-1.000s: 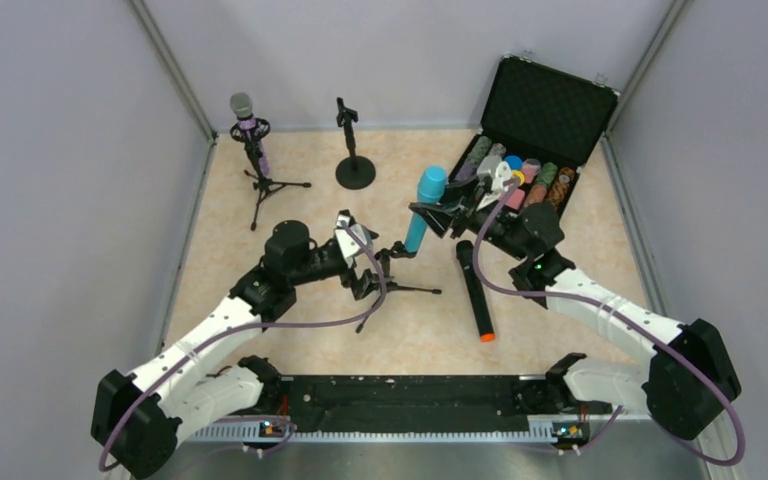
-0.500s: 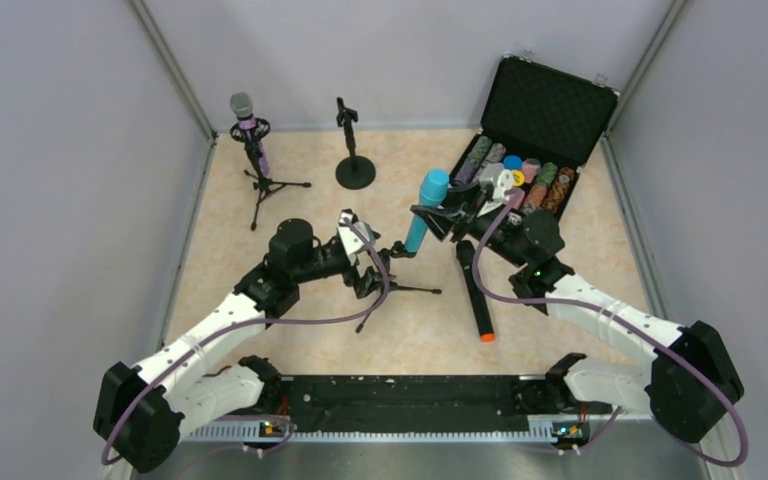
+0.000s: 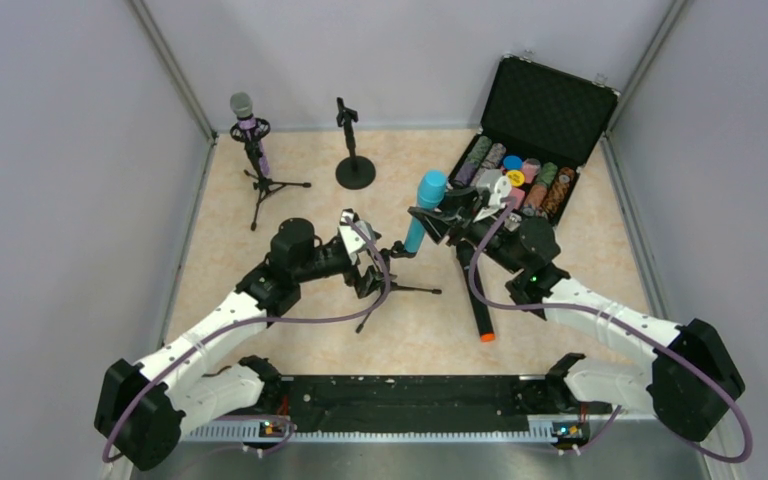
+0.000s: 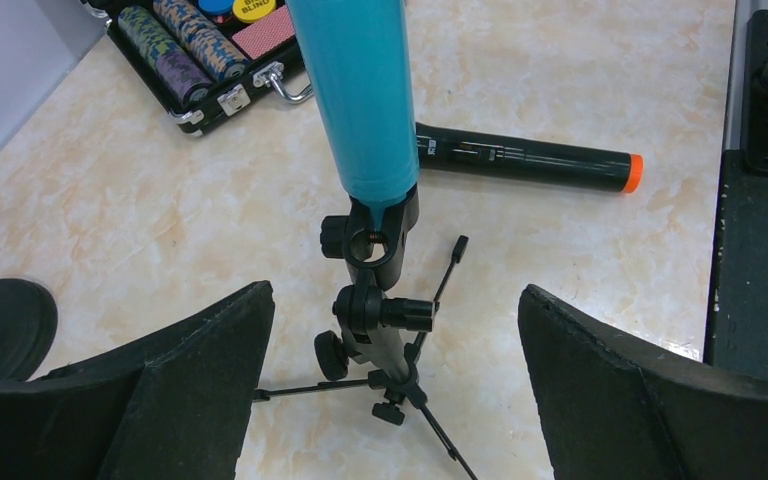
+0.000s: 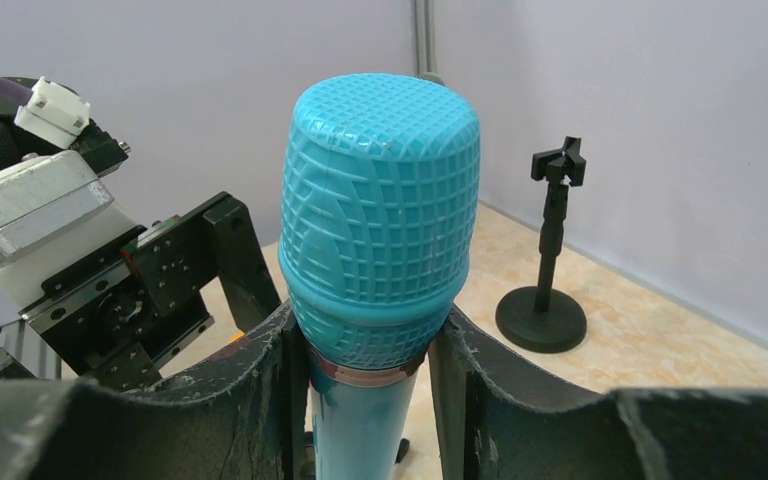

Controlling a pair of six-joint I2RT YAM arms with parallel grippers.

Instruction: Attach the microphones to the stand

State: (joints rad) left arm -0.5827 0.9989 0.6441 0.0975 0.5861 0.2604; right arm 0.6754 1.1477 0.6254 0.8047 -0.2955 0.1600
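Top external: high and behind the arm bases, facing down and forward, far enough to take in the whole worktop [image 3: 410,335]. Left wrist: low and close, looking out between the left claw [image 4: 392,295] fingers at the tripod stand [image 4: 375,300]. Right wrist: very close on the light blue microphone [image 5: 380,220] head, facing the back wall. All three views share that microphone, and top and right wrist also share the round-base stand [image 5: 545,290].

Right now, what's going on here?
The right arm's fingers grip the light blue microphone just under its head, its lower end at the clip of the small tripod stand. The left arm's fingers stand open on either side of that stand, not touching it. The purple microphone is already in the far tripod stand; the black microphone lies on the table.
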